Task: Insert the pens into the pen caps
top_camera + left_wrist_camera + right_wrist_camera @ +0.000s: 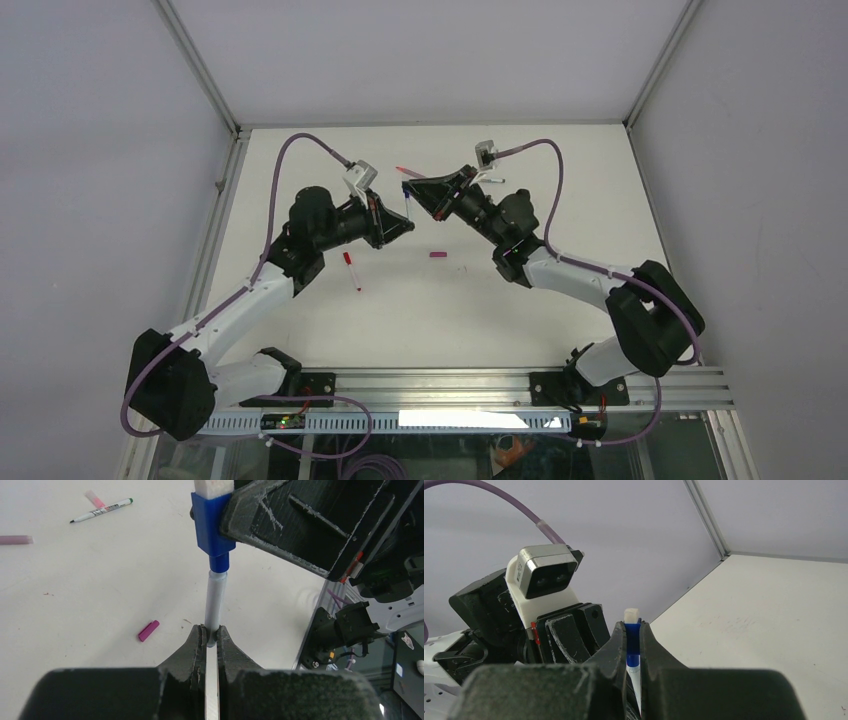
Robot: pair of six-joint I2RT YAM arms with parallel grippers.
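Note:
My left gripper (211, 630) is shut on the lower end of a whitish pen (215, 600) that points away from it. The pen's far end sits in a blue cap (212, 527) with a white top. My right gripper (632, 625) is shut on that blue cap (632, 642). In the top view the two grippers, left (403, 226) and right (412, 192), meet tip to tip above the table's middle with the blue pen (407, 206) between them. A magenta cap (148, 630) lies loose on the table and also shows in the top view (437, 255).
A red-capped pen (351, 270) lies near the left arm. A reddish pen (410, 172) lies behind the grippers. A green-ended pen (102, 510), a pink cap (95, 498) and a pink piece (15, 539) lie farther off. The left wrist camera (546, 575) is close to my right gripper.

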